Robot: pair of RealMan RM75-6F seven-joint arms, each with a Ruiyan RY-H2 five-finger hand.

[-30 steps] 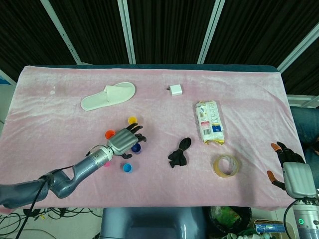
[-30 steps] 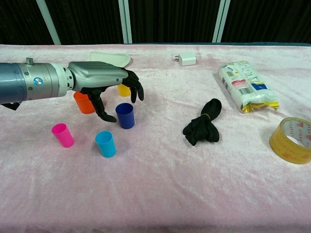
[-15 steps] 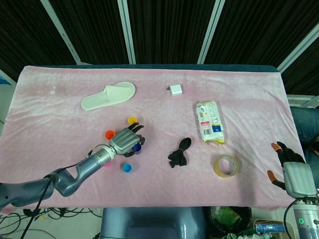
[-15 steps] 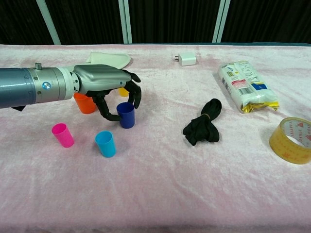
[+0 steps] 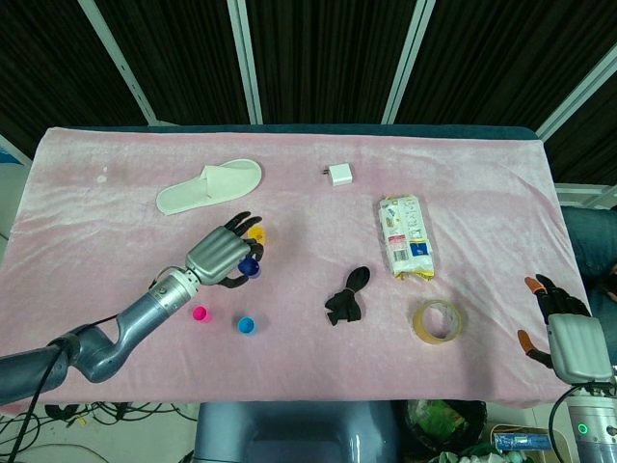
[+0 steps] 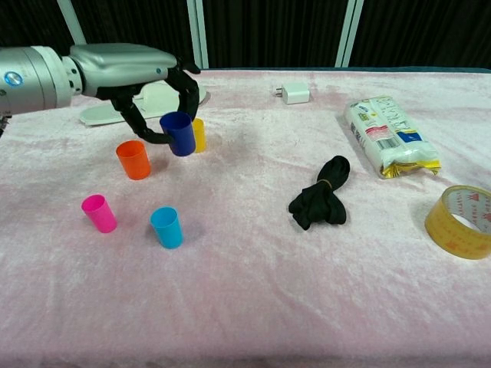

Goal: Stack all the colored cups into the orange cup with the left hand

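Observation:
My left hand (image 6: pixel 138 70) holds the dark blue cup (image 6: pixel 179 133) in the air, pinched between thumb and fingers, above and just right of the orange cup (image 6: pixel 134 159). The yellow cup (image 6: pixel 199 135) stands right behind the blue one. A pink cup (image 6: pixel 100 213) and a light blue cup (image 6: pixel 166 227) stand nearer the front. From the head view, the left hand (image 5: pixel 218 257) covers the orange cup, with the dark blue cup (image 5: pixel 249 267) at its fingertips. My right hand (image 5: pixel 561 320) rests empty past the table's front right corner, fingers apart.
A white slipper (image 6: pixel 149 101) lies behind the cups and a white charger (image 6: pixel 294 93) sits further back. A black cloth bundle (image 6: pixel 322 192), a snack packet (image 6: pixel 391 136) and a tape roll (image 6: pixel 462 221) lie to the right on the pink cloth.
The left hand closed on the dark blue cup, lifted it off the cloth and carried it back and left towards the orange cup. The right hand has not moved.

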